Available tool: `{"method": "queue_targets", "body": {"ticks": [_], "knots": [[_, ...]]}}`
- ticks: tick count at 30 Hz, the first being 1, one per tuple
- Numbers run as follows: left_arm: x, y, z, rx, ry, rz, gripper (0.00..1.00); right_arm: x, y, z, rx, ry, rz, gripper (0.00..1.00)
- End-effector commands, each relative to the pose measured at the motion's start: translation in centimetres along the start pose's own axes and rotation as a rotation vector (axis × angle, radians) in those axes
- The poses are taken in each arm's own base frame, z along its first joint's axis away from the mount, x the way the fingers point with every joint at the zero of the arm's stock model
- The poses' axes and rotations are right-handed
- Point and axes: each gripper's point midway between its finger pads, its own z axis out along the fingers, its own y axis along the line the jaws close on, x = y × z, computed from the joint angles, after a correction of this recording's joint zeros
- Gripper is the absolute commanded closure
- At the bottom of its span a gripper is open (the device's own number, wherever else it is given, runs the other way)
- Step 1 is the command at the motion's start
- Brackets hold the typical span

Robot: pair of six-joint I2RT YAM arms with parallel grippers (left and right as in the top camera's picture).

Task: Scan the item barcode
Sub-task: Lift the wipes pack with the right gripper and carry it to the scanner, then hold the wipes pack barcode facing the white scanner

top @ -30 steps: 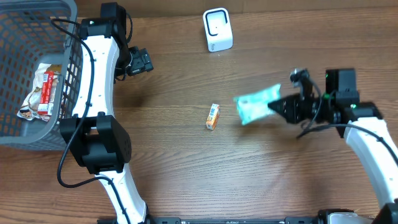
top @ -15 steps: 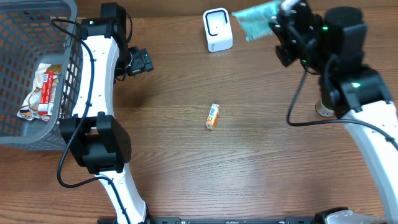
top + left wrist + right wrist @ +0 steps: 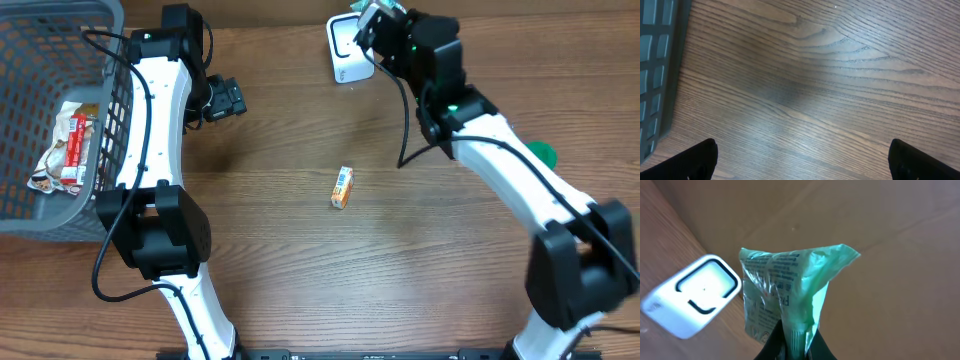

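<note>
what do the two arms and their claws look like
Both arms are smooth white shells with bulky black joints. The left arm has a thin black cable running along it. The right arm trails a looping cable and shows small green lights near the wrist. The left claw and right claw have black fingers.

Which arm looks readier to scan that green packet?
Right. The right gripper is shut on the packet, close by the white scanner. The left gripper hangs open and empty by the basket.
</note>
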Motion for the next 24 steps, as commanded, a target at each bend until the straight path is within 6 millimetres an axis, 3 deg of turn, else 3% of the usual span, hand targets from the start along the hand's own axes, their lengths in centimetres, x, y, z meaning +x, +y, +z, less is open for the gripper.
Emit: {"method": "queue_targets", "body": {"ticks": [1,6,13,24], "knots": [[0.2,-0.2,0.1,0.007,0.007,0.021,0.0,0.7,0.4,1.7,0.053,0.021,-0.095,0.97],[0.2,-0.2,0.1,0.007,0.007,0.021,0.0,1.7,2.2,4.0,0.098,0.005,-0.103,0.97],[0.2,-0.2,0.1,0.007,0.007,0.021,0.0,1.7,6.3,5.9,0.097,-0.012,-0.301,0.97],[0.2,-0.2,0.1,0.007,0.007,0.021,0.0,3.7,9.0,7.7,0.155,0.012,-0.447,0.96]]}}
